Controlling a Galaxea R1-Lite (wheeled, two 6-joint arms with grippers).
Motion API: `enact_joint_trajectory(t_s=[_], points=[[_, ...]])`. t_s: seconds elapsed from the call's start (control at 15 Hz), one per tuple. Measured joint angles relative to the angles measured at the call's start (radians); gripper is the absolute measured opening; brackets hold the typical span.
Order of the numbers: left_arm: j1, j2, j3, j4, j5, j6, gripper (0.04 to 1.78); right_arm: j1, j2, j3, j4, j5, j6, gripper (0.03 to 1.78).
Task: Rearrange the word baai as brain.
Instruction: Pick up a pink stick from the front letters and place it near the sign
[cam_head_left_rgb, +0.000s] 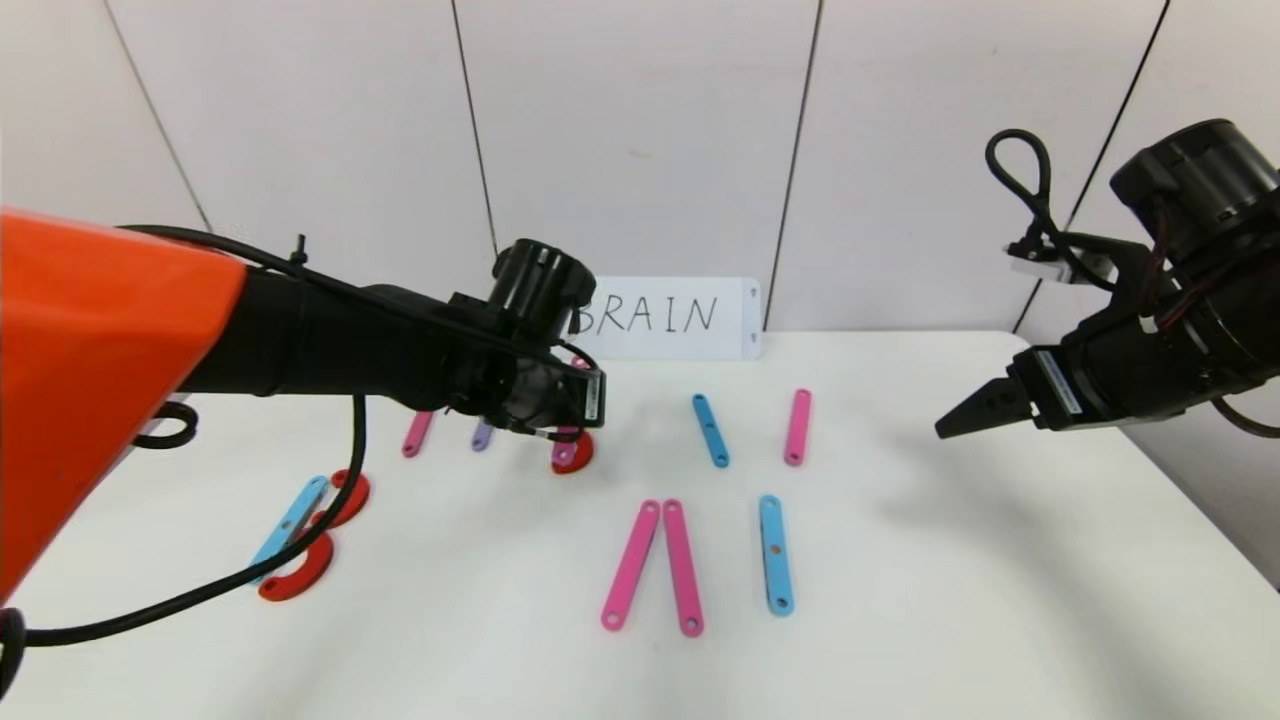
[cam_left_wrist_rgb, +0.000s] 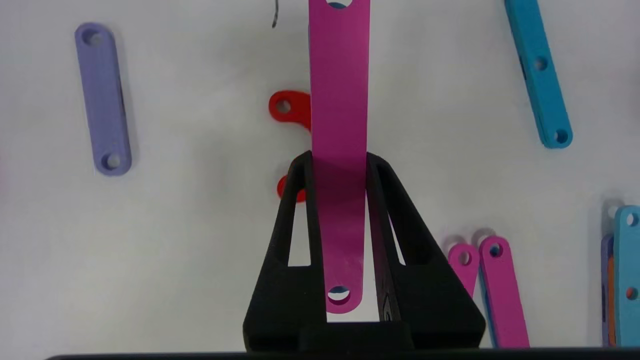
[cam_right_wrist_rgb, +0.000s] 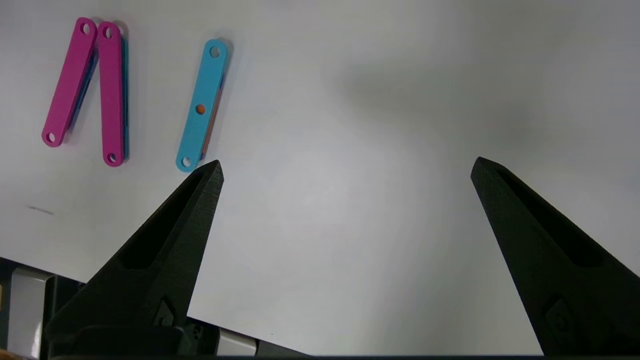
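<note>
Left gripper (cam_left_wrist_rgb: 339, 162) clenched on pink bar (cam_left_wrist_rgb: 339, 100): likely light, stiff, slick; edge pinch suits. Right gripper (cam_right_wrist_rgb: 345, 170) released, parked.

Matt plastic bars (cam_head_left_rgb: 683, 567), smooth white tabletop (cam_head_left_rgb: 950, 600), matt black plastic left tool (cam_left_wrist_rgb: 340, 160), paper card (cam_head_left_rgb: 670, 318).

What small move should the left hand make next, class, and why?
Probably lower the pink bar beside the red C-piece and release. The left hand is shut on that bar above the table, over the red piece, seemingly building the R. The right hand hangs open, idle.
</note>
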Motion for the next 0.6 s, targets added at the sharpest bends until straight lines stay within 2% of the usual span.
enact_joint_trajectory(t_s=[0.6], points=[[-0.051, 0.169, -0.189, -0.001, -0.056, 0.036, 0.30, -0.011, -0.030, 0.017, -0.004, 0.001, -0.008, 1.74]])
